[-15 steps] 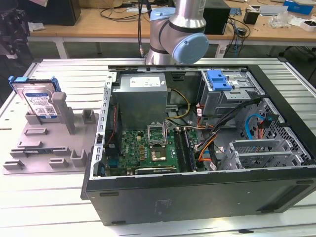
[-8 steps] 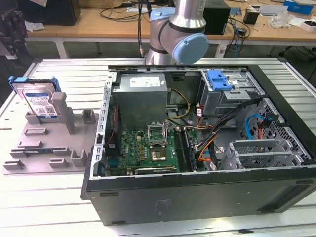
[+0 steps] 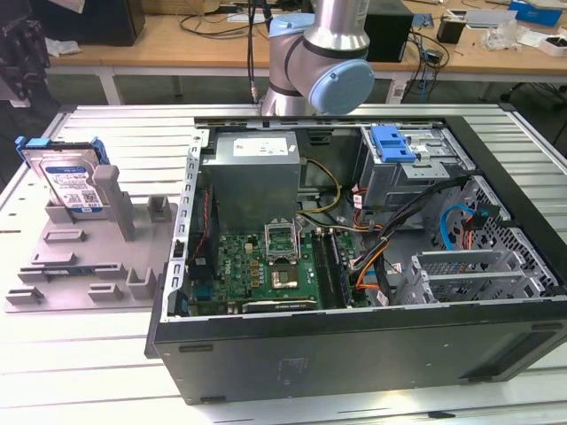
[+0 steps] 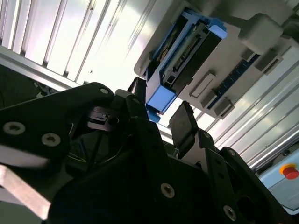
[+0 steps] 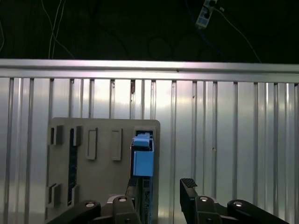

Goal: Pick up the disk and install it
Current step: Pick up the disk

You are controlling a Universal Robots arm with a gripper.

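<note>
Gripper [image 5: 161, 185] part open, fingers [image 4: 183, 122] apart and holding nothing, positioned near the disk [image 3: 71, 177] (its blue carrier frame edge-on in both wrist views). Disk stands on edge in the grey fixture [image 3: 89, 270], on the exterior view's left of the opened computer case [image 3: 354, 359].

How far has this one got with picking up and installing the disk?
Nothing looks done yet: the disk stands in the grey holder at the exterior view's left, outside the open computer case. In hand: the pincer is open, near the disk's edge in the first wrist view, holding nothing. Left: both the pick-up and the install.
</note>
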